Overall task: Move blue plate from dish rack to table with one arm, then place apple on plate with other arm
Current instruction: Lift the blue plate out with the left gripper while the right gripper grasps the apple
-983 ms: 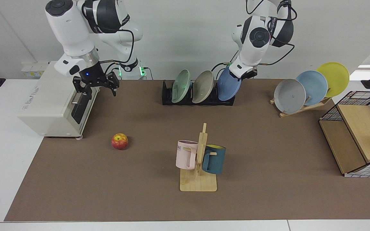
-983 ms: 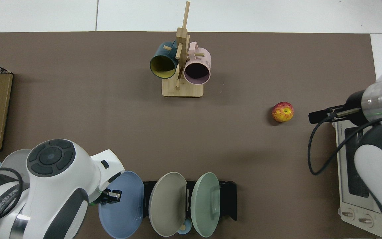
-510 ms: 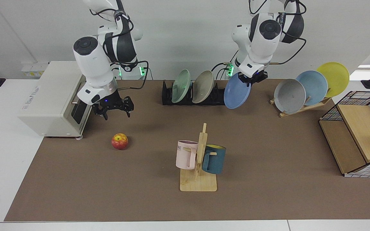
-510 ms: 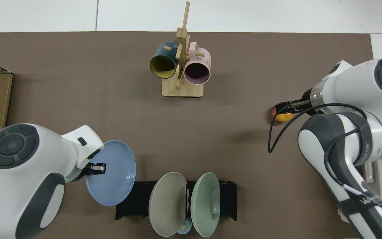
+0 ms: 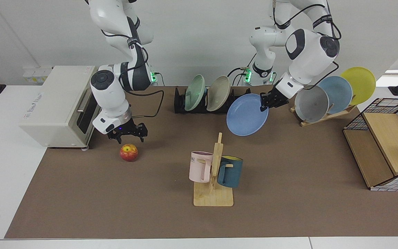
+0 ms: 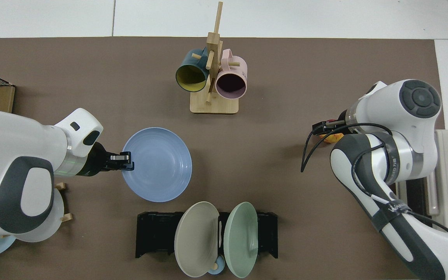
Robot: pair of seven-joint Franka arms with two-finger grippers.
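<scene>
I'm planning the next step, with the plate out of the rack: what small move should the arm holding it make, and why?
Probably lower it flat onto the table. The left gripper is shut on the blue plate's rim, holding it tilted and clear of the dish rack. The right gripper hovers open over the apple, which needs the plate down first.

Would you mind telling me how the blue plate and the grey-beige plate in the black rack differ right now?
The blue plate is out of the dish rack, held tilted above the table by the left gripper at its rim; the grey-beige plate stands on edge in a slot, ungripped. Both are round, of like size.
</scene>
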